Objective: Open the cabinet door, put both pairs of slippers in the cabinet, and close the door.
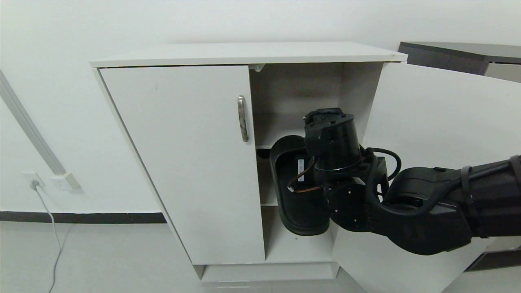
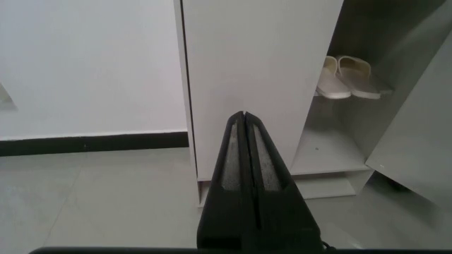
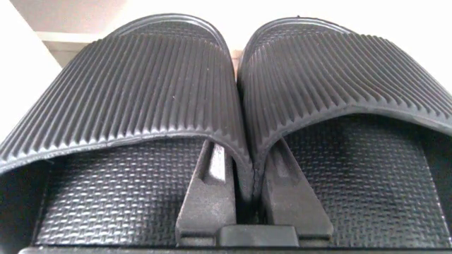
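The left gripper (image 2: 244,121) hangs clamped on nothing, facing the cabinet (image 1: 244,53), where the white slippers (image 2: 349,76) already sit on a shelf. Past the closed left door (image 1: 179,162), the black slippers (image 1: 295,195) stand toe-up in the opening, and the right gripper (image 3: 245,166) pinches their inner straps together. Best, I judge, to level the pair, slide it deep onto a free level clear of the shelf edges, and let go only once the soles rest.
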